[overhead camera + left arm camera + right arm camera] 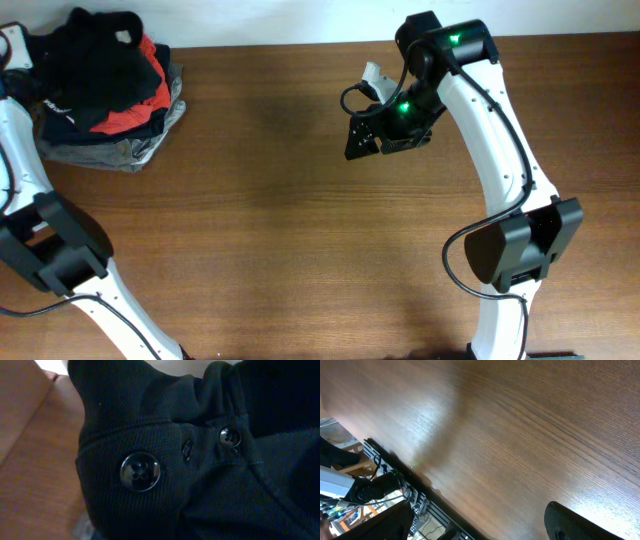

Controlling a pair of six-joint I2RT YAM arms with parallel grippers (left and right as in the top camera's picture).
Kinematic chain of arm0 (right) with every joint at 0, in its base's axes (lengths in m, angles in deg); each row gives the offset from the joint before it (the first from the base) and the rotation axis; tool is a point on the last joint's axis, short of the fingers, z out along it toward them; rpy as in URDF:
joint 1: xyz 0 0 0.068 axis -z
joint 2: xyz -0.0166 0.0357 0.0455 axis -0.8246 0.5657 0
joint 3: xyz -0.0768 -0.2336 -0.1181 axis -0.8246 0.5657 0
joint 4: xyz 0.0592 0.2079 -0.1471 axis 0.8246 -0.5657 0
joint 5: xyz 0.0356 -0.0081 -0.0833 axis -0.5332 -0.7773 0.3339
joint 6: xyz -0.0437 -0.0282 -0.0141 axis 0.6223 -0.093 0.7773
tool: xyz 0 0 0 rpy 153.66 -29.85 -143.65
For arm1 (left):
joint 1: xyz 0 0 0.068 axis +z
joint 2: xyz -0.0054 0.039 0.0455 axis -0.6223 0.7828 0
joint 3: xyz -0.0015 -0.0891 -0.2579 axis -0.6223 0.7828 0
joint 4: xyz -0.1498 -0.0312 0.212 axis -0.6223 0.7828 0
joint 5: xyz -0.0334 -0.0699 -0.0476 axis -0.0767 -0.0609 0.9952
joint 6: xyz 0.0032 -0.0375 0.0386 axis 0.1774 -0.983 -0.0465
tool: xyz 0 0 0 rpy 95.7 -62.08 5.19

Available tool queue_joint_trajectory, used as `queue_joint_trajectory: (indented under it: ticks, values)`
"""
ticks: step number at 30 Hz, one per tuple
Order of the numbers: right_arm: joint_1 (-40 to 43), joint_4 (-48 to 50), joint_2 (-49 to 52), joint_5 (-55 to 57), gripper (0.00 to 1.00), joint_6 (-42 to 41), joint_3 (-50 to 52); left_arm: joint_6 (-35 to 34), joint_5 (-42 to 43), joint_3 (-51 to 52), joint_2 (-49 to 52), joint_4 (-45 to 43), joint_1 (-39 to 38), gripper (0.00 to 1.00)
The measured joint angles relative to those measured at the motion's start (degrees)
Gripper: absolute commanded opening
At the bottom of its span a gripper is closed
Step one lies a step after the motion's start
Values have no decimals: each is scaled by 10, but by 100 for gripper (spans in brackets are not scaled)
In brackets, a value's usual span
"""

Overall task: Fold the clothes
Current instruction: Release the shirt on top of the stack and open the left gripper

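We find the black top (100, 55) crumpled on top of a pile of red, navy and grey garments (120, 130) at the far left corner of the wooden surface (300, 250). The left claw is pressed together. Its fingers are out of sight, and we cannot tell whether it pinches cloth. Its wrist camera is filled by black knit fabric bearing dark buttons (140, 471). The right claw (365, 135) is spread, holding nothing, above bare wood well apart from the pile.
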Motion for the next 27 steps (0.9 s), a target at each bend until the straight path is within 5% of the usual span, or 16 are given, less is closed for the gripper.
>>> queue_joint_trajectory:
  ticks: [2, 8, 11, 16, 18, 20, 23, 27]
  values:
    - [0, 0, 0, 0, 88, 0, 0, 0, -7, 0, 0, 0, 2, 12]
    - [0, 0, 0, 0, 88, -1, 0, -7, -23, 0, 3, 2, 3, 84]
    - [0, 0, 0, 0, 88, -2, 0, -13, -32, 0, 10, 2, 4, 94]
    - [0, 0, 0, 0, 88, -1, 0, -26, -64, -16, 16, 26, 4, 94]
    - [0, 0, 0, 0, 88, -1, 0, -40, -68, -37, 15, 31, 4, 90]
    - [0, 0, 0, 0, 88, -2, 0, -51, -64, -54, 12, 32, 4, 73]
    - [0, 0, 0, 0, 88, -2, 0, -61, -50, -71, -2, 31, 2, 31]
    - [0, 0, 0, 0, 88, -2, 0, -72, -40, -83, -29, 19, -10, 2]
